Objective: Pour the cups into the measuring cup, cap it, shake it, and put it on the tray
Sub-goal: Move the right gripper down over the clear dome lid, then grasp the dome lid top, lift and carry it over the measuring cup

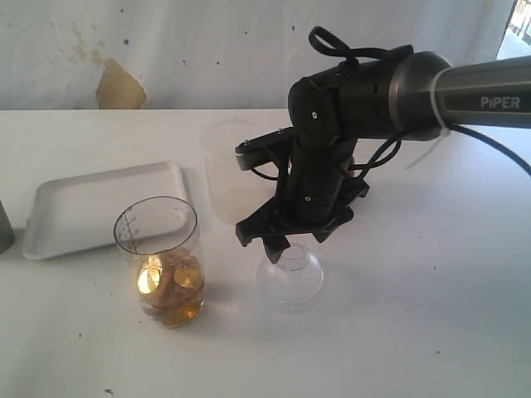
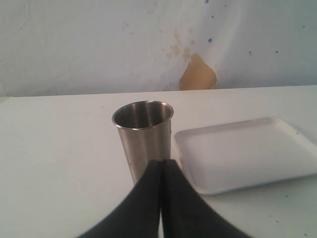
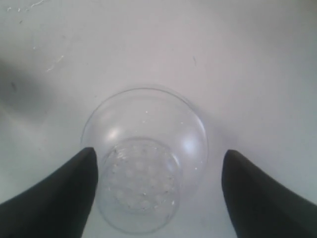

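Note:
The measuring cup (image 1: 160, 259) stands on the table holding amber liquid, with no cap on it. A clear domed lid (image 1: 289, 280) (image 3: 143, 163) lies on the table to its right. My right gripper (image 1: 282, 249) (image 3: 158, 150) hangs open just above the lid, a finger on either side and neither touching it. The steel tumbler (image 2: 143, 136) (image 1: 4, 225) stands upright beside the white tray (image 2: 247, 153) (image 1: 95, 207). My left gripper (image 2: 161, 163) is shut on nothing, just in front of the tumbler. The wooden cup is almost hidden behind my right gripper.
A frosted translucent cup (image 1: 226, 170) stands behind the right arm, close to the tray's right end. The wall at the back has a brown patch (image 1: 119, 87).

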Tool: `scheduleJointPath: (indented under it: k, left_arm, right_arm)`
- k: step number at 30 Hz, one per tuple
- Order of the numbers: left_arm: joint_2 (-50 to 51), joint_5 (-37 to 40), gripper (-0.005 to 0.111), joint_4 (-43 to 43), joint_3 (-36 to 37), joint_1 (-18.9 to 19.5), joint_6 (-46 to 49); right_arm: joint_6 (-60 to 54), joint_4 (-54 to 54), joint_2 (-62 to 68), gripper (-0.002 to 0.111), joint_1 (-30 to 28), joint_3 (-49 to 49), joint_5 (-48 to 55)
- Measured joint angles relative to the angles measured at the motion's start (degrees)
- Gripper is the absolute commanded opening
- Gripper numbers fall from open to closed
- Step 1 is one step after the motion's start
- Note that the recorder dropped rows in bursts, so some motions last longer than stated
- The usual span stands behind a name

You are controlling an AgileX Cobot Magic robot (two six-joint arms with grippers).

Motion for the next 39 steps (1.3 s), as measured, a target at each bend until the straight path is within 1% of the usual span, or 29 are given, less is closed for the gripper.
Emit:
scheduleJointPath:
  k: [6, 9, 14, 16, 19, 21, 27, 30, 36, 39]
  left_arm:
    - [0.0, 0.0, 0.000, 0.0, 0.0, 0.0, 0.0]
    - [0.0, 0.0, 0.000, 0.0, 0.0, 0.0, 0.0]
    - [0.0, 0.0, 0.000, 0.0, 0.0, 0.0, 0.0]
    - [0.0, 0.0, 0.000, 0.0, 0.0, 0.0, 0.0]
    - [0.0, 0.0, 0.000, 0.0, 0.0, 0.0, 0.0]
    - [0.0, 0.0, 0.000, 0.0, 0.0, 0.0, 0.0]
    - [0.0, 0.0, 0.000, 0.0, 0.0, 0.0, 0.0]
    - [0.0, 0.0, 0.000, 0.0, 0.0, 0.0, 0.0]
    - [0.0, 0.0, 0.000, 0.0, 0.0, 0.0, 0.0]
    - [0.0, 0.0, 0.000, 0.0, 0.0, 0.0, 0.0]
  right_arm:
    - [0.0, 0.0, 0.3, 0.065, 0.0, 0.0, 0.0]
    - [0.0, 0.0, 0.3, 0.059, 0.0, 0.0, -0.1]
    - [0.0, 0.0, 0.4, 0.042, 0.0, 0.0, 0.0]
    - [0.0, 0.0, 0.4, 0.033, 0.0, 0.0, 0.0]
    - [0.0, 0.0, 0.4, 0.016, 0.0, -0.1, 0.3]
    - [0.0, 0.0, 0.4, 0.000, 0.0, -0.1, 1.3]
    - [0.0, 0.0, 0.1, 0.000, 0.0, -0.4, 4.3]
    - [0.0, 0.0, -1.1, 0.000, 0.0, -1.5, 7.6]
    - [0.4, 0.0, -4.0, 0.000, 0.0, -9.4, 16.5]
    - [1.2, 1.2, -5.0, 0.000, 0.0, -13.3, 17.3]
